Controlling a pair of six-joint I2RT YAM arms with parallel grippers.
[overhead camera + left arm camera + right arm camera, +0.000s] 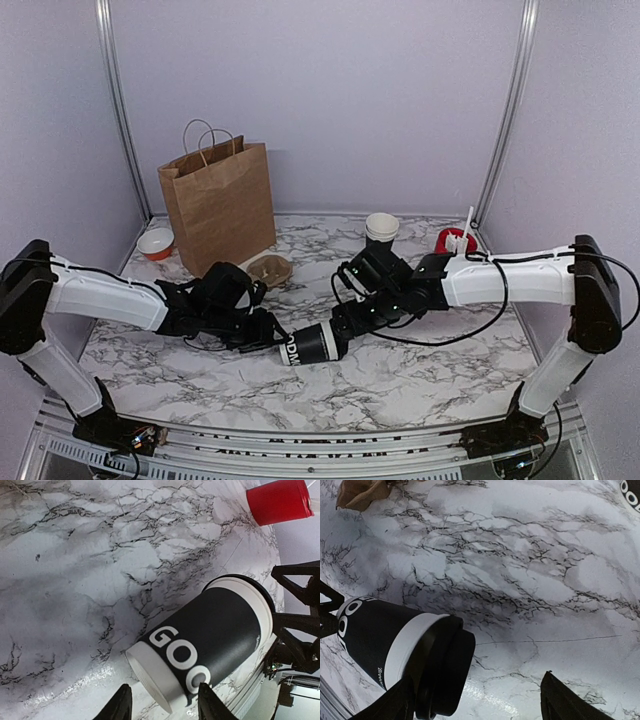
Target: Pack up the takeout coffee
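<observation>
The takeout coffee (315, 343) lies on its side on the marble table, a black cup with white lettering (215, 630) and its black lid (450, 670) on. The base points toward my left gripper (272, 335) and the lid toward my right gripper (350, 315). In the left wrist view my left gripper (162, 705) is open; its fingers flank the cup's white bottom end, with a gap on one side. My right gripper (475, 700) is wide open, with one finger beside the lid and the other far off over bare table.
A brown paper bag (218, 205) stands at the back left, with a brown cup carrier (265, 268) in front of it and a small bowl (156, 243) to its left. A stack of black cups (381, 230) and a red cup of white sticks (455, 240) stand at the back right.
</observation>
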